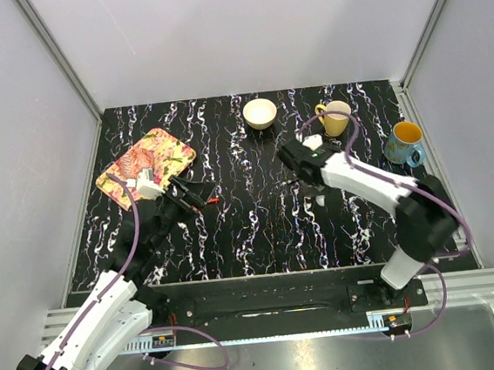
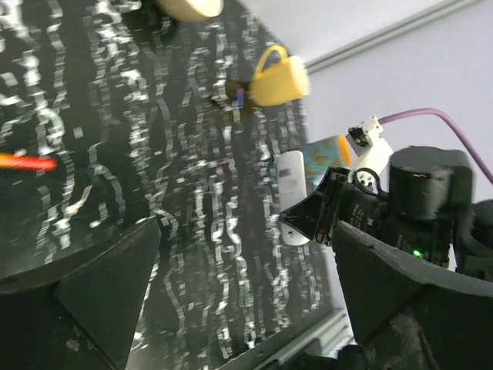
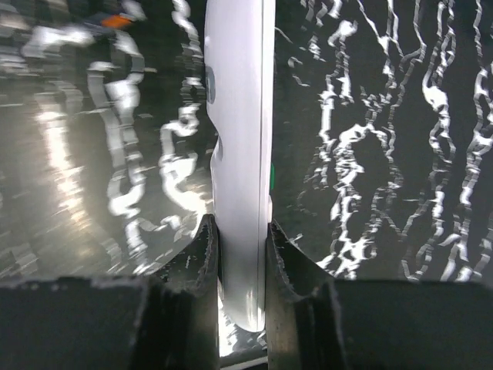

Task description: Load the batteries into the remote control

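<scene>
Right gripper [image 3: 243,235] clamped on remote control [image 3: 239,116], held edge-on over table [image 1: 260,227] right of centre, likely presenting it for loading. Left gripper [image 1: 194,195] jaws wide apart, empty, beside patterned tray [image 1: 172,153]. Batteries not discernible.

Arms: two, left arm [image 1: 102,317] and right arm [image 1: 379,188]. Grippers: two, one per arm, left gripper [image 2: 245,231] and right gripper [image 3: 243,231], two fingers each. Remote control [image 3: 240,116]: one, white. Mugs: two, a yellow mug [image 1: 335,119] and a blue-and-yellow mug [image 1: 403,143]. Bowl [image 1: 260,113]: one, cream. Patterned tray [image 1: 165,149]: one. Small red piece [image 1: 213,201]: one. Table [image 1: 260,232]: one, black with white marbling. Battery count can't be told, too small and blurred.
</scene>
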Robot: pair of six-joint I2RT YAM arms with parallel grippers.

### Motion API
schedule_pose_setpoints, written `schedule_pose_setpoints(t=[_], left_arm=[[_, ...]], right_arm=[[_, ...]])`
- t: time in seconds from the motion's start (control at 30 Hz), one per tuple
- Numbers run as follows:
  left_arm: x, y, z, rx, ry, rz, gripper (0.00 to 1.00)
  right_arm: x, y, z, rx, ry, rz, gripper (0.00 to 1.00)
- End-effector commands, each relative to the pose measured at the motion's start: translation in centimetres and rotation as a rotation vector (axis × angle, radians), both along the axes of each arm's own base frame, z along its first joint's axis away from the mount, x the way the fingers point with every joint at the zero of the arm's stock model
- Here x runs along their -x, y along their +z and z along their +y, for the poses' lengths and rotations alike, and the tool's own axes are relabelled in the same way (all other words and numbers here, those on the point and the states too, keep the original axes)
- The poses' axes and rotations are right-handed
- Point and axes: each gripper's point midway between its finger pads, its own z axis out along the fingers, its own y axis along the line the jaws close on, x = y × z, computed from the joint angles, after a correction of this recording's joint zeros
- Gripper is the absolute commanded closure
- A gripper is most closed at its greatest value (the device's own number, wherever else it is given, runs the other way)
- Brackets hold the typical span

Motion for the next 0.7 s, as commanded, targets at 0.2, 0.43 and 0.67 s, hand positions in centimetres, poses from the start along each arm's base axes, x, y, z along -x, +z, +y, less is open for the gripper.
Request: schedule_pose_setpoints(t=[0.2, 0.43, 0.67], left_arm=[[1.7, -4.2, 3.0, -0.22, 0.058, 0.095, 0.03], [2.0, -4.6, 3.2, -0.239, 0.06, 0.094, 0.05], [2.1, -4.6, 3.3, -0.243, 0.063, 0.094, 0.06]], right_arm=[[-2.4, -5.3, -5.6, 0.476, -0.103, 0.065, 1.0], [-4.2, -7.0, -6.2, 0.64, -0.081, 0.115, 1.0], [-3.4, -9.7, -4.6, 0.557, -0.021, 0.218, 0.83]])
